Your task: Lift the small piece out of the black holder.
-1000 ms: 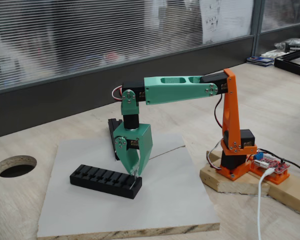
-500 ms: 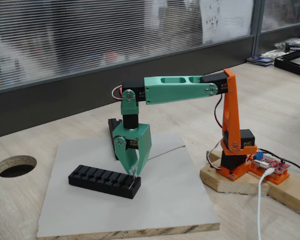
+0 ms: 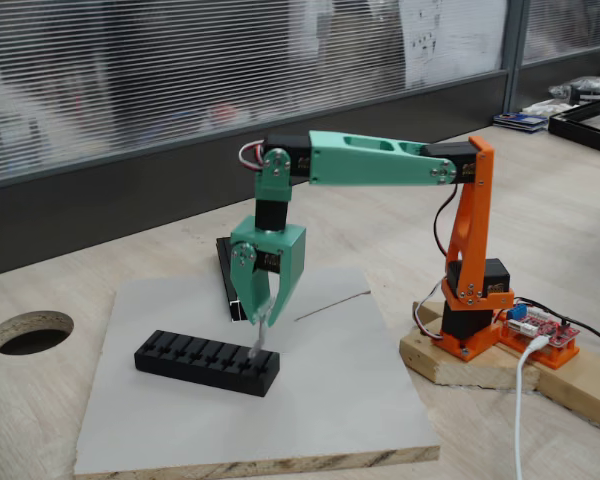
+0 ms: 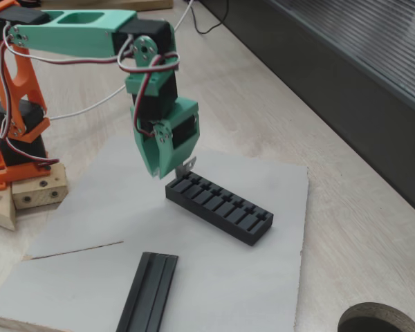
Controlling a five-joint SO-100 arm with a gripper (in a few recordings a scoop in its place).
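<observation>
The black holder (image 3: 207, 362) (image 4: 220, 207), a low slotted block, lies on the grey board (image 3: 330, 400). My green gripper (image 3: 259, 322) (image 4: 178, 169) hangs pointing down over the holder's end nearest the arm and is shut on the small piece (image 3: 256, 340) (image 4: 187, 164). This thin silvery sliver sticks out below the fingertips. Its lower tip is just above the holder's last slot, and in a fixed view a small gap shows between them.
A narrower black grooved rail (image 3: 226, 275) (image 4: 149, 290) lies on the board beyond the holder. A hair-thin grey line (image 3: 330, 303) crosses the board. The orange arm base (image 3: 470, 320) stands on a wooden block. A round hole (image 3: 30, 331) (image 4: 377, 319) opens in the table.
The arm has risen and the gripper has come up with the small piece, drawing it out of the holder's end slot. The holder has shifted slightly left.
</observation>
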